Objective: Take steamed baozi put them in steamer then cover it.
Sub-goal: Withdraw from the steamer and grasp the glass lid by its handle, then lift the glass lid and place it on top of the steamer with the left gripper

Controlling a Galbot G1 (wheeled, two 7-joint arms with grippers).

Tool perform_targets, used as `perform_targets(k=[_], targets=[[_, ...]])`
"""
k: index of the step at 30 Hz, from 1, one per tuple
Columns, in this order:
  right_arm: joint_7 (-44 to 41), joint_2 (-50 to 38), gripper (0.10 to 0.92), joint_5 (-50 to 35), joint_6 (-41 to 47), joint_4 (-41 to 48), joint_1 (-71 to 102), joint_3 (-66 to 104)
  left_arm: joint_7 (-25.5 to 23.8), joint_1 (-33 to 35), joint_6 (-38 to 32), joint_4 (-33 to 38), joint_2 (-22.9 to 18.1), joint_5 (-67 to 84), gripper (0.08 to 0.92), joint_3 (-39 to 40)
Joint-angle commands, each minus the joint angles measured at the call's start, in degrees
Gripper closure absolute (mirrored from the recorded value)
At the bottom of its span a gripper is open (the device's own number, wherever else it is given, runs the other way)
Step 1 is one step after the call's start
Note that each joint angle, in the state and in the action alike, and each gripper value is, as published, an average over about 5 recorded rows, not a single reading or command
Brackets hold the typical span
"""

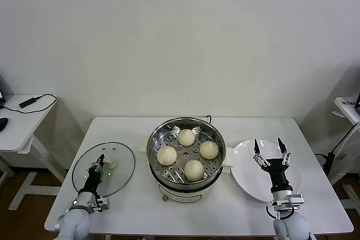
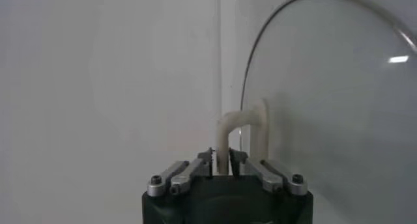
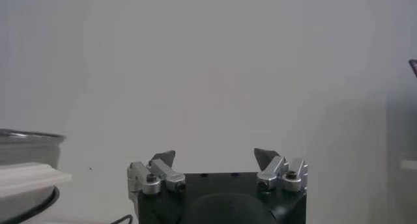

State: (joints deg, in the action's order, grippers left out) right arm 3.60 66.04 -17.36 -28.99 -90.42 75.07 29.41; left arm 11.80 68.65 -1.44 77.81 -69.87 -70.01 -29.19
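The left wrist view alone shows the left gripper [image 2: 222, 157] with jaws clamped on the lid's white handle [image 2: 242, 131]. The head view adds the rest: the glass lid [image 1: 115, 167] flat on the table [image 1: 242, 125], four baozi [image 1: 187, 137] in the steamer [image 1: 154, 141] (uncovered), the right gripper [image 1: 269, 148] wide above the plate [image 1: 247, 173].

- White table [image 1: 135, 209]: carries everything below.
- Clear glass lid [image 1: 121, 164], white handle [image 1: 111, 164]: flat on the tabletop by the left edge.
- White plate [image 1: 247, 181]: near the right edge, no food on it.
- Side desk [image 1: 14, 130]: beyond the left edge, black cable [image 1: 34, 102] on top.
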Motion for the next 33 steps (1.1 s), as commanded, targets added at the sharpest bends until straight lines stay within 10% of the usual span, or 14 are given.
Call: perform_targets(k=[1, 33], targets=[[0.0, 0.1, 0.203, 0.3, -0.3, -0.1, 0.1, -0.1, -0.5, 0.3, -0.5, 1.3, 0.2, 2.7, 0.806, 0.0], [0.3, 1.1, 0.203, 3.0, -0.1, 1.3, -1.6, -1.2, -9.4, 9.4, 16.1, 46.2, 3.4, 9.0, 0.806, 0.1]])
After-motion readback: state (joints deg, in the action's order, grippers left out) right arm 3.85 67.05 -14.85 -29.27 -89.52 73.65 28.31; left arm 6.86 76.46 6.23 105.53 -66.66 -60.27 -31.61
